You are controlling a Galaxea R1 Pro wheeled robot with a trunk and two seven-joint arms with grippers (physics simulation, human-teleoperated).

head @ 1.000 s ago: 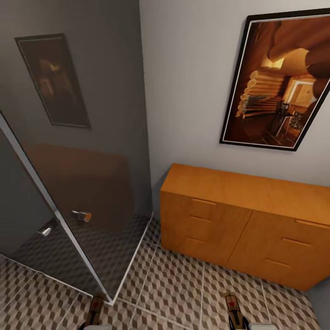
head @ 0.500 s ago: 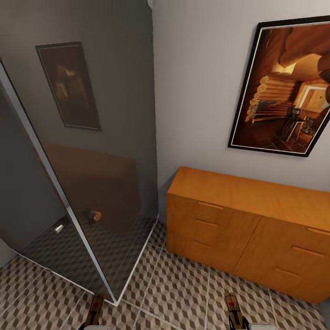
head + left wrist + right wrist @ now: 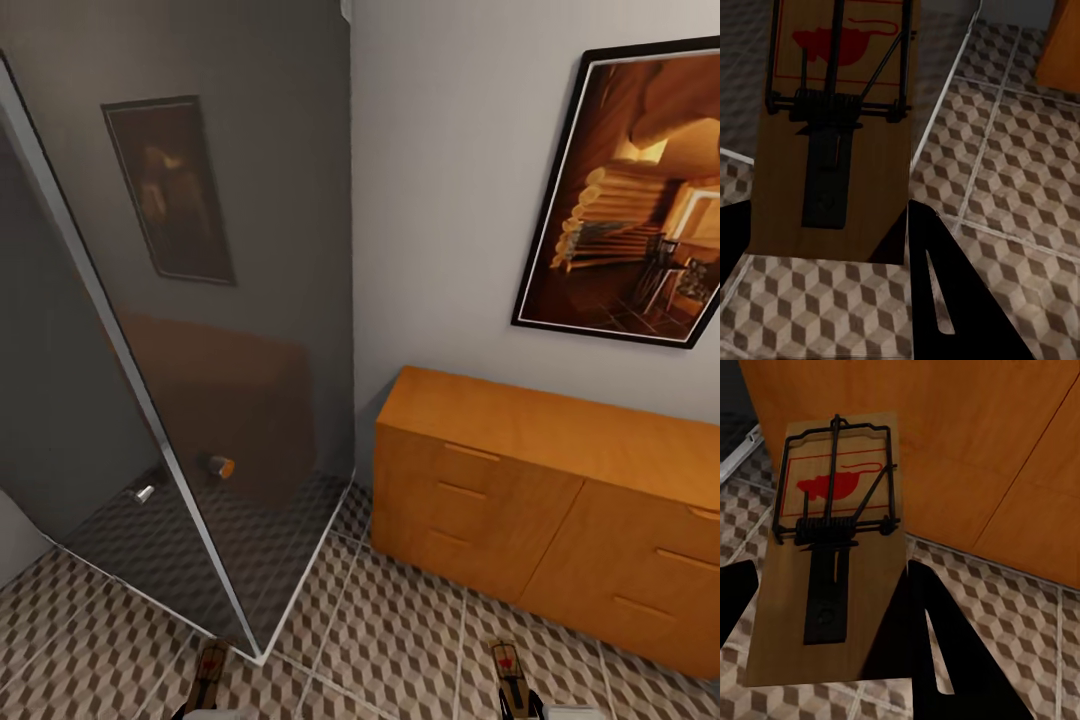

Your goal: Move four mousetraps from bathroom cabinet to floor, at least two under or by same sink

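Left fingers point(image 3: 934, 292) close on a mousetrap point(image 3: 832, 135); right fingers point(image 3: 926, 652) likewise grip another trap point(image 3: 832, 547), above the floor point(image 3: 400, 640).

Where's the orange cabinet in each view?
Head view: the orange cabinet stands at lower right against the wall, under the framed picture.
Left wrist view: one orange corner at the far edge, beyond the mousetrap in the left gripper.
Right wrist view: its front rises behind the mousetrap in the right gripper.
Shared landmark: the cube-patterned floor tiles.
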